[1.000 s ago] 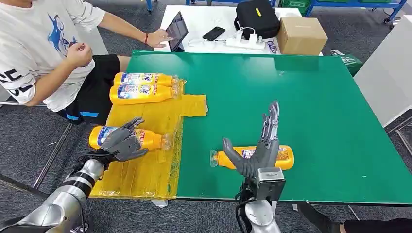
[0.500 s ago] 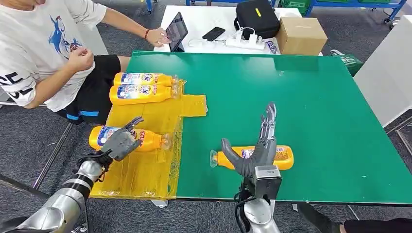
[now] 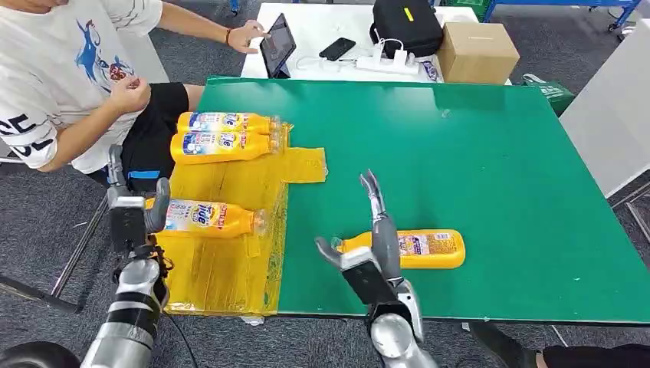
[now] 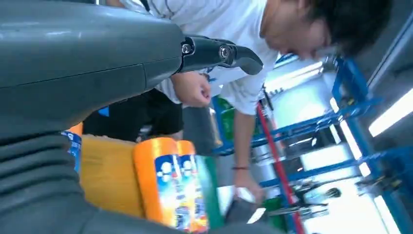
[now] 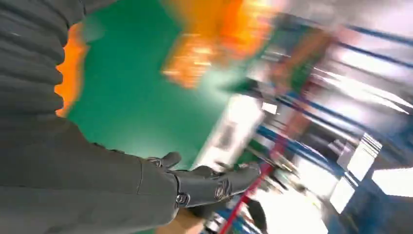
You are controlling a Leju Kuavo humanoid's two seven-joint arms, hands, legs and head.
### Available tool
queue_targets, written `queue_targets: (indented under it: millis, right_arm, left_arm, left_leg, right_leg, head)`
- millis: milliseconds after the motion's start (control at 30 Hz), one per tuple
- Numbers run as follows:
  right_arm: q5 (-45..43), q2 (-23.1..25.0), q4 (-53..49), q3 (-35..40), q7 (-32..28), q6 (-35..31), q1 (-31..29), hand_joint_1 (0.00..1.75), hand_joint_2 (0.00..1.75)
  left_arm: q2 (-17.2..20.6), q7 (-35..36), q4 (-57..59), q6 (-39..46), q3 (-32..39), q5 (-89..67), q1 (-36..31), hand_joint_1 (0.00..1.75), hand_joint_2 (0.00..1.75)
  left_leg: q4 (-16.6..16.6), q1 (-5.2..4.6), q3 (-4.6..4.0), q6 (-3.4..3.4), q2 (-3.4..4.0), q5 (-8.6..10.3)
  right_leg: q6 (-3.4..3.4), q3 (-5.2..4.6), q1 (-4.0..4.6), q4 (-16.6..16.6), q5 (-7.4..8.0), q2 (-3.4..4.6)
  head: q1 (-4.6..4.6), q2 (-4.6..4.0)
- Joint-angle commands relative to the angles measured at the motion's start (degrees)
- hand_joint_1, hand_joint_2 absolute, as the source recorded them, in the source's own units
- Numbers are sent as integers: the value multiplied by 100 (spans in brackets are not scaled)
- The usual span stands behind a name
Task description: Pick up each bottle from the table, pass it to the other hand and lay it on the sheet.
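Four orange bottles: three on the sheet (image 3: pixel 230 268) and one on the green desk (image 3: pixel 498 169). Of the three, two lie side by side at the far end, far bottle (image 3: pixel 226 122) and second bottle (image 3: pixel 222 146), and the near bottle (image 3: pixel 207 218) lies apart. The fourth bottle (image 3: pixel 421 248) is on bare green. One yellow sheet. On the white desk (image 3: pixel 322 23) behind: one tablet (image 3: pixel 277 46), one phone (image 3: pixel 337 49), one black bag (image 3: pixel 406 27), one cardboard box (image 3: pixel 475 52). One person (image 3: pixel 61 77).
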Motion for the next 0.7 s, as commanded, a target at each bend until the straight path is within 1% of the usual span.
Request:
queue_targets:
  millis: [33, 67, 100, 133, 167, 200, 233, 267, 300, 333, 433, 467, 500, 533, 567, 633, 700]
  right_arm:
    - [815, -1742, 192, -761, 1299, 1319, -20, 0, 175]
    - [955, -1939, 232, -823, 1528, 1538, 10, 0, 175]
    - [895, -2078, 207, -946, 1547, 1611, 51, 0, 175]
    - [800, -2231, 194, -1077, 1567, 1781, 122, 0, 175]
    - [839, -2348, 169, -1131, 1634, 1859, 158, 0, 175]
    - [794, -2518, 137, -1164, 1748, 2179, 215, 0, 175]
    - [824, -2626, 120, -1174, 1756, 2219, 236, 0, 175]
    - [808, -2638, 89, -1194, 1748, 2278, 280, 0, 175]
    - [795, -2688, 64, -1157, 1750, 2373, 298, 0, 175]
    - [789, -2722, 40, -1137, 1754, 2398, 319, 0, 175]
    - [747, -2834, 121, -980, 1829, 2607, 236, 0, 175]
    - [749, -2842, 193, -956, 1832, 2617, 175, 0, 175]
    - [755, -2883, 345, -874, 1853, 2658, 76, 0, 175]
    - [758, -2885, 467, -824, 1866, 2671, -14, 0, 175]
    - [760, -2883, 532, -801, 1868, 2674, -77, 0, 175]
    - [770, -2874, 654, -756, 1865, 2690, -149, 0, 175]
    - [766, -2897, 909, -644, 1858, 2683, -335, 0, 175]
  left_arm:
    - [-483, 178, -1798, -483, 82, 530, 1288, 0, 175]
    - [-482, 342, -1804, -696, -41, 552, 1397, 0, 175]
    - [-516, 426, -1792, -848, -139, 581, 1498, 0, 175]
    - [-570, 465, -1732, -952, -256, 599, 1588, 0, 175]
    - [-589, 491, -1671, -1035, -364, 582, 1641, 0, 175]
    - [-582, 511, -1559, -1112, -521, 552, 1678, 0, 175]
    - [-591, 522, -1497, -1149, -589, 528, 1686, 0, 175]
    - [-598, 525, -1420, -1158, -631, 524, 1676, 0, 175]
    - [-580, 533, -1368, -1177, -681, 508, 1664, 0, 175]
    - [-578, 534, -1327, -1183, -691, 509, 1638, 0, 175]
    - [-544, 555, -1184, -1260, -718, 503, 1532, 0, 175]
    - [-542, 558, -1141, -1271, -721, 504, 1504, 0, 175]
    - [-540, 566, -1054, -1307, -728, 508, 1458, 0, 175]
    - [-534, 568, -996, -1345, -747, 503, 1428, 0, 175]
    - [-547, 568, -967, -1346, -752, 504, 1412, 0, 175]
    - [-547, 569, -918, -1352, -753, 506, 1391, 0, 175]
    - [-541, 564, -760, -1375, -773, 502, 1303, 0, 175]
  left_leg:
    - [-2, 0, 18, 7, 1, -15]
    - [-4, -3, 6, 7, -4, -12]
    - [-2, -3, 15, 12, -6, -21]
    - [-4, -8, 9, 14, -12, -17]
    - [-2, -8, 20, 15, -16, -24]
    - [-1, -10, 21, 18, -22, -27]
    - [0, -17, 18, 22, -27, -29]
    - [-1, -18, 3, 23, -19, -23]
    - [3, -15, 13, 23, -17, -32]
    - [1, -20, 1, 24, -13, -25]
    - [4, -16, 8, 24, -15, -34]
    - [4, -13, 15, 22, -13, -36]
    - [1, -17, 4, 23, -8, -28]
    - [5, -10, 30, 19, -7, -43]
    - [0, -15, -1, 25, -3, -25]
    - [2, -10, 17, 23, 8, -34]
    - [-1, -10, 2, 24, 7, -26]
  right_leg:
    - [3, 27, 2, -17, -9, -7]
    - [2, 15, -1, -18, -5, -9]
    - [3, 27, 1, -22, -11, -14]
    - [5, 18, -6, -20, -10, -18]
    - [5, 33, -5, -22, -17, -24]
    - [10, 38, -7, -24, -22, -29]
    - [16, 36, -15, -21, -27, -34]
    - [16, 14, -16, -18, -18, -23]
    - [14, 27, -12, -18, -25, -24]
    - [16, 10, -17, -15, -17, -17]
    - [10, 22, -12, -13, -23, -22]
    - [9, 29, -8, -15, -25, -23]
    - [13, 12, -13, -14, -17, -16]
    - [3, 41, -5, -15, -29, -21]
    - [15, 5, -13, -15, -11, -8]
    - [11, 24, -6, -18, -15, -1]
    - [14, 9, -8, -18, -8, 1]
  head:
    - [0, 0]
    - [-2, 0]
    - [2, 0]
    - [0, 0]
    - [0, 0]
    - [-2, 0]
    - [0, 0]
    - [2, 0]
    - [-2, 0]
    - [0, 0]
    - [0, 0]
    - [-2, 0]
    - [-4, 0]
    - [-4, 0]
    - [-2, 0]
    - [-2, 0]
    - [-2, 0]
